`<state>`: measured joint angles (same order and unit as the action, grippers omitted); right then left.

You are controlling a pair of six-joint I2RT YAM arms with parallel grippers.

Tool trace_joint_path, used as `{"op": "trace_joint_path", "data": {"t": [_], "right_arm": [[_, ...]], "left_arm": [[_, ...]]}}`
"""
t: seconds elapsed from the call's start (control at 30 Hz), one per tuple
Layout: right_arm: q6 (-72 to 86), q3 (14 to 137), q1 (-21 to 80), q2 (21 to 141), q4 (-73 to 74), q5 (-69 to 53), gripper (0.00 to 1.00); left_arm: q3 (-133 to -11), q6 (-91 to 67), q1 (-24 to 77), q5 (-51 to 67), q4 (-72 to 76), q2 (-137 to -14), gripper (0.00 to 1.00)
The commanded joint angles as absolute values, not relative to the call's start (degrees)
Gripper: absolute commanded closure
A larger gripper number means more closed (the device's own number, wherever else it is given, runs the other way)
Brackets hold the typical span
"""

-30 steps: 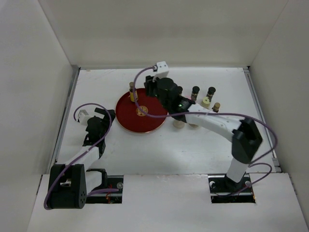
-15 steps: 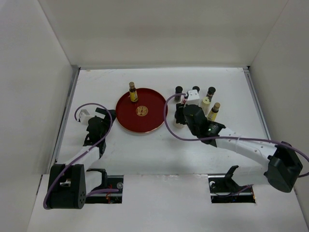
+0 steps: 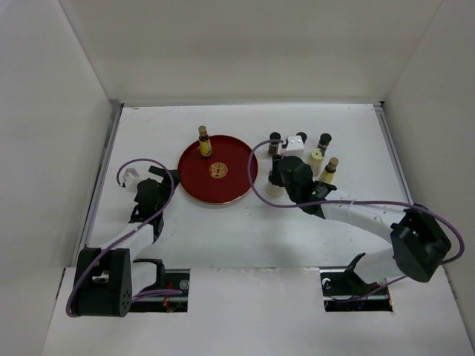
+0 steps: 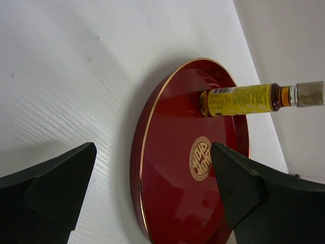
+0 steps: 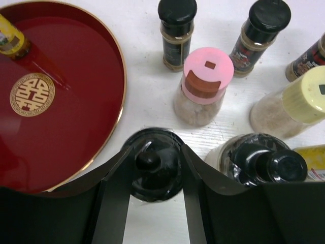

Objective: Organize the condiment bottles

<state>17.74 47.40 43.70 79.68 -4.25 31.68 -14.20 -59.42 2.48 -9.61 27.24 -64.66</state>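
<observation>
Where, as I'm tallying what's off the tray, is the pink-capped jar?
Right wrist view: the pink-capped jar stands between the red tray and the yellow-capped jar.

Red tray (image 5: 76, 76) with gold emblem (image 5: 31, 94), pink-capped jar (image 5: 205, 76), pale-yellow-capped jar (image 5: 310, 94), yellow-labelled bottle (image 4: 238, 99), black-capped bottle (image 5: 152, 162)

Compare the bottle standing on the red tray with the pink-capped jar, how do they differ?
The bottle stands on the red tray; the pink-capped jar stands on the table beside it. The bottle is slim with a yellow label and brownish cap; the pink-capped jar is squat, clear glass showing pale grains. Both stand upright with caps on.
</observation>
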Motion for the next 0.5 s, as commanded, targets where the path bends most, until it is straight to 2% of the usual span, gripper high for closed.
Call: {"op": "trace_joint_path", "data": {"t": [0.0, 0.3, 0.47], "right_arm": [[16.5, 48.2, 43.4, 80.8, -11.7, 31.6, 0.54], [15.4, 50.3, 43.6, 84.1, -12.1, 34.2, 0.75], [13.5, 50.8, 44.9, 78.5, -11.8, 38.1, 0.8]], "left_arm": [[-14.9, -59.5, 2.9, -9.8, 30.0, -64.8, 0.0], [-14.6, -59.3, 2.3, -9.7, 30.0, -64.0, 0.0], [-14.8, -59.2, 2.9, -10.0, 30.1, -64.1, 0.0]]}}
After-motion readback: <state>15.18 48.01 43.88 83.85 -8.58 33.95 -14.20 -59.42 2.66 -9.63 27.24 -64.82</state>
